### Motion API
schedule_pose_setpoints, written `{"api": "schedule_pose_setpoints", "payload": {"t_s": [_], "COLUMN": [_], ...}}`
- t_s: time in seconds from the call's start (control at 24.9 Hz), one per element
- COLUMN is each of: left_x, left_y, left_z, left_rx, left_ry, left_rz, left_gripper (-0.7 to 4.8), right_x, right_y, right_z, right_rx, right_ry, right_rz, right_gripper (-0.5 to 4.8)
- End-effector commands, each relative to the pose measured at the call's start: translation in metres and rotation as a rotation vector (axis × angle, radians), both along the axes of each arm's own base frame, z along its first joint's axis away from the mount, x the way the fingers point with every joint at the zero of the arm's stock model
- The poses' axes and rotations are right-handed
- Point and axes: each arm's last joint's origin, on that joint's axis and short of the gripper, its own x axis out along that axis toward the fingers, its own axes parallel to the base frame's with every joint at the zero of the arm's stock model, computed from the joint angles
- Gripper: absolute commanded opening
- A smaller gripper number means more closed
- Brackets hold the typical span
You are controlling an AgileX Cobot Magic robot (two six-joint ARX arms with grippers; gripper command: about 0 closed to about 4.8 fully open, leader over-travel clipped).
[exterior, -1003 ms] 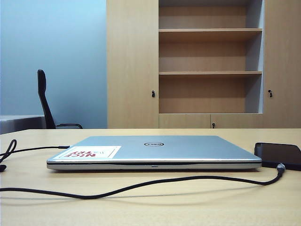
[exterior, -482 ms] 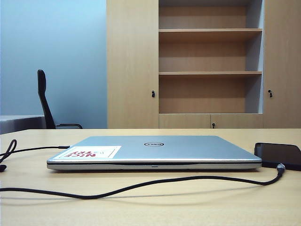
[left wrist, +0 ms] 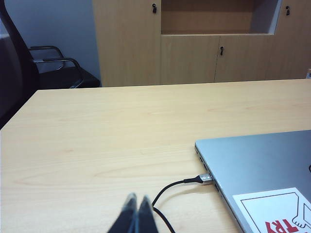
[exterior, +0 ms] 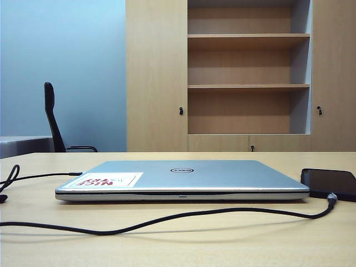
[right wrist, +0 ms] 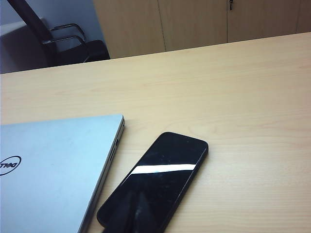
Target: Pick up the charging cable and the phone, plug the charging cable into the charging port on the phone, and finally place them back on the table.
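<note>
Left gripper (left wrist: 135, 213) pressed together, empty, above the table (left wrist: 97, 136) near the charging cable (left wrist: 170, 191), whose other end sits in the laptop (left wrist: 262, 170). Right gripper (right wrist: 133, 213) closed, empty, over the phone (right wrist: 155, 182), which lies flat beside the laptop.

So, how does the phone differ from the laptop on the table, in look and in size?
The phone is black with a glossy dark screen; the laptop is silver, closed, and bears a logo and a red-lettered sticker. The phone is far smaller than the laptop. A black cable is plugged into the laptop's side by the left pincer; another cable end lies at the phone's near edge. Both lie flat on the table, side by side.
</note>
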Motion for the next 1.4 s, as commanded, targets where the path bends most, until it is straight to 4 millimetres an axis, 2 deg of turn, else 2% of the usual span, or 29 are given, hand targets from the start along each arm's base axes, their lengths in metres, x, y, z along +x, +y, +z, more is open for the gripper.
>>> {"api": "schedule_pose_setpoints", "payload": {"t_s": [0.04,0.76,0.92,1.08,1.4], "left_x": [0.0,0.0,0.0,0.0,0.0], "left_y": [0.0,0.0,0.0,0.0,0.0], "left_z": [0.001,0.001,0.001,0.001,0.001], "left_rx": [0.007,0.007,0.007,0.007,0.007], "left_ry": [-0.014,-0.014,-0.014,-0.014,-0.014], "left_rz": [-0.003,-0.003,-0.003,-0.003,-0.003], "left_gripper": [-0.06,-0.06,-0.06,-0.06,-0.06], "right_x": [-0.001,0.0,0.004,0.008,0.008], "right_y": [0.0,-0.001,-0.002,-0.002,-0.005], "right_z": [0.004,0.004,-0.003,-0.01,-0.008], "right_rx": [-0.002,-0.004,-0.098,-0.103,-0.104], "right_ry": [-0.023,-0.031,-0.089,-0.155,-0.18], "right_rz": [0.0,-0.026,-0.052,-0.058,-0.185], "right_gripper": [0.14,0.13,0.14,0.14,0.13]}}
